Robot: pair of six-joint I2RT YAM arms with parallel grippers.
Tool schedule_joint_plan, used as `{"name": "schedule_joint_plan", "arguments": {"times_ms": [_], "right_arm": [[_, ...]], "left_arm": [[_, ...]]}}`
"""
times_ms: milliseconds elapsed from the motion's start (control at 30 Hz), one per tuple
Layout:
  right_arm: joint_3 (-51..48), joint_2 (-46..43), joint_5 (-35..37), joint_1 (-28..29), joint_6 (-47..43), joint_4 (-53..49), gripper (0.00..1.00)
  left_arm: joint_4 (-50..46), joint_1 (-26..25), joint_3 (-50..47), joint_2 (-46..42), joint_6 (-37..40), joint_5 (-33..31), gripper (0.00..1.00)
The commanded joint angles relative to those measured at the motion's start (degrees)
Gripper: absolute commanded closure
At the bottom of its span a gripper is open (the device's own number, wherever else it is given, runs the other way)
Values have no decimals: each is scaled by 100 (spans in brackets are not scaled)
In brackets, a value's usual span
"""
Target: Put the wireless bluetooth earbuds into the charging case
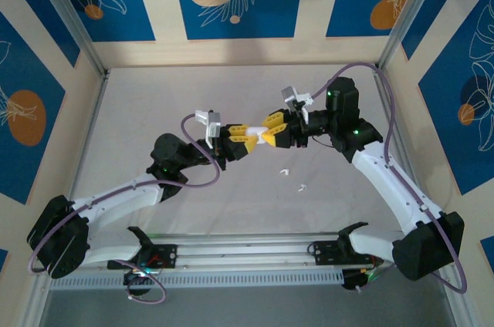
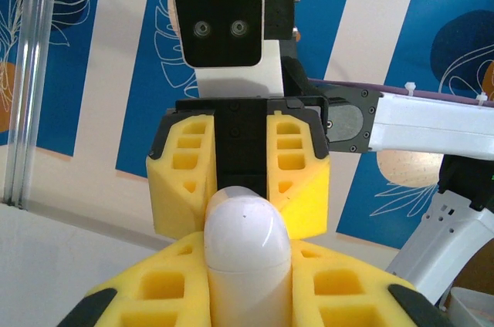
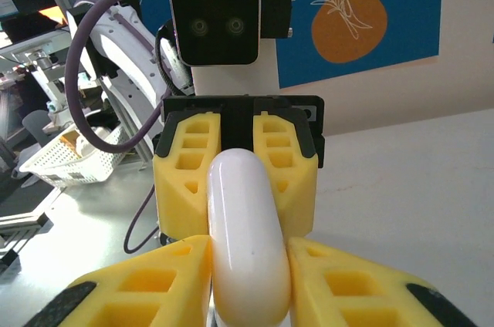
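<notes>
**Grey tabletop [image 1: 154, 111]: case being held in mid-air by both arms**

The left gripper [image 1: 241, 143] and right gripper [image 1: 272, 129] are each clamping one end of the white case [image 1: 259, 133], jaws closed on it. They are probably bracing it for opening. Two earbuds [image 1: 283, 170] are lying on the tabletop nearby, below the case and not yet inserted.

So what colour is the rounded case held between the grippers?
White. The smooth rounded plastic case shows best in the right wrist view.
</notes>
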Motion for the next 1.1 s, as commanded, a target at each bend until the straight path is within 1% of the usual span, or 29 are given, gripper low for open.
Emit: {"name": "schedule_joint_plan", "arguments": {"times_ms": [0,67,167,300,367,533,767,867,1067], "right_arm": [[183,46,-144,47,74,-168,76],[210,40,-158,39,135,-167,81],[261,28,-150,34,236,-172,82],[281,-5,-142,46,192,-226,82],[271,-8,-114,47,168,-234,82],[267,2,62,95,19,-370,82],[298,-8,231,135,-291,-632,82],[292,-15,215,144,-351,-646,82],[230,-117,316,212,-881,-912,82]], "left_arm": [[212,-35,159,10,30,107,84],[104,-33,159,-6,95,113,80],[-303,-37,163,-67,361,124,66],[-1043,-33,267,-149,729,152,60],[-1129,-34,302,-153,768,159,60],[-811,-38,289,-122,644,71,60],[-682,-40,255,-151,582,19,60],[-716,-34,268,-147,579,10,63],[-742,-38,272,-152,542,-43,72]]}}
